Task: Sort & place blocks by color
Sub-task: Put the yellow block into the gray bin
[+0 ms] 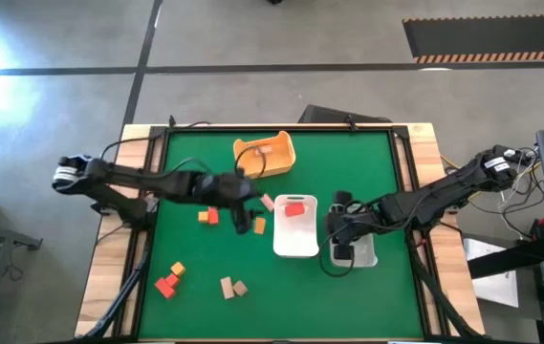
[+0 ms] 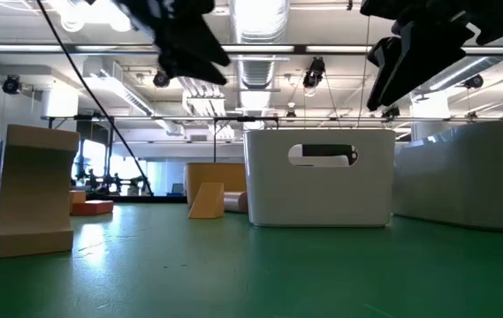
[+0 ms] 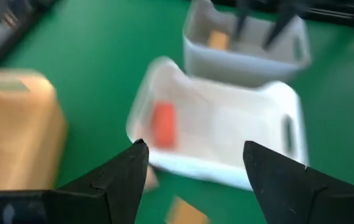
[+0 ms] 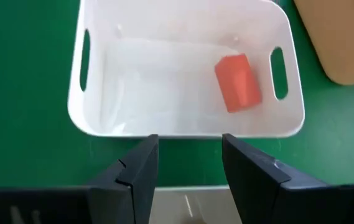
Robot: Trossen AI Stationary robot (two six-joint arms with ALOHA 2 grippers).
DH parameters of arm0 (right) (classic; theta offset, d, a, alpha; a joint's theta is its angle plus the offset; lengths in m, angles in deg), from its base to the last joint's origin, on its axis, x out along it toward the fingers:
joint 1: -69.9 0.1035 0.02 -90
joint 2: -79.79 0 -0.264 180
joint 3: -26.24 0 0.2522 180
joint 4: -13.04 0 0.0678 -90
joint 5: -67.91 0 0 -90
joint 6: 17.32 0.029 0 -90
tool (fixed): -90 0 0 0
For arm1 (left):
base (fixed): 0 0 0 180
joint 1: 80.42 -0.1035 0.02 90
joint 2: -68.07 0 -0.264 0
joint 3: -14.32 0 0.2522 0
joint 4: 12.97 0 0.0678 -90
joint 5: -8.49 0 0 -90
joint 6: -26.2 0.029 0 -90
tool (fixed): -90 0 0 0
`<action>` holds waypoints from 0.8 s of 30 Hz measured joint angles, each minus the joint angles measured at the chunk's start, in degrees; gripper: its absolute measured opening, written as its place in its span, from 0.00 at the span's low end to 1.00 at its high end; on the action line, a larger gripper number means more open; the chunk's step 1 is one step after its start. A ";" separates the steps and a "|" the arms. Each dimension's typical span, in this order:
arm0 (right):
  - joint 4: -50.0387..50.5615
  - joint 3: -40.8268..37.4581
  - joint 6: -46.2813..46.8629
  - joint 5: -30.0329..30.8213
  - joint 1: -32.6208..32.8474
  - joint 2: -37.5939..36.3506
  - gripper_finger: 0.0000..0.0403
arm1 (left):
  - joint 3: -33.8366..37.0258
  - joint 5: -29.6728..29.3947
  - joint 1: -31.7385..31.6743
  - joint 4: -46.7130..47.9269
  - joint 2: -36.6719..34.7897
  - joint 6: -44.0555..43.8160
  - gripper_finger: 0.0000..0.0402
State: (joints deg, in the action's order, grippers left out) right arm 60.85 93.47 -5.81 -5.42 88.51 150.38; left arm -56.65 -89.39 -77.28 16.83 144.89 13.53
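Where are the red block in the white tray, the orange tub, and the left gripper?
red block (image 4: pixel 239 83): right wrist view, its top face.
orange tub (image 1: pixel 286 155): high view, its right rim.
left gripper (image 3: pixel 195 171): left wrist view, gap between open fingertips.

An industrial lab hall: exposed ceiling ducts (image 2: pixel 260 62), strip lights, concrete floor (image 1: pixel 272 38).

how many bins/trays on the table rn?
3: yellow-orange tub at the far edge of the mat, white tray mid-table holding one red block, another white tray just right of it under the right gripper. None appear hidden.
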 joint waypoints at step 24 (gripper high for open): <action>-16.71 -0.72 -10.11 -0.09 0.00 0.07 0.41 | 14.54 -7.65 8.37 31.17 -4.38 -60.16 0.61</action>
State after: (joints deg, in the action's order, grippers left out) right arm 44.15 92.75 -15.91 -5.52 88.51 150.45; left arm -42.11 -97.04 -68.91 48.00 140.51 -46.63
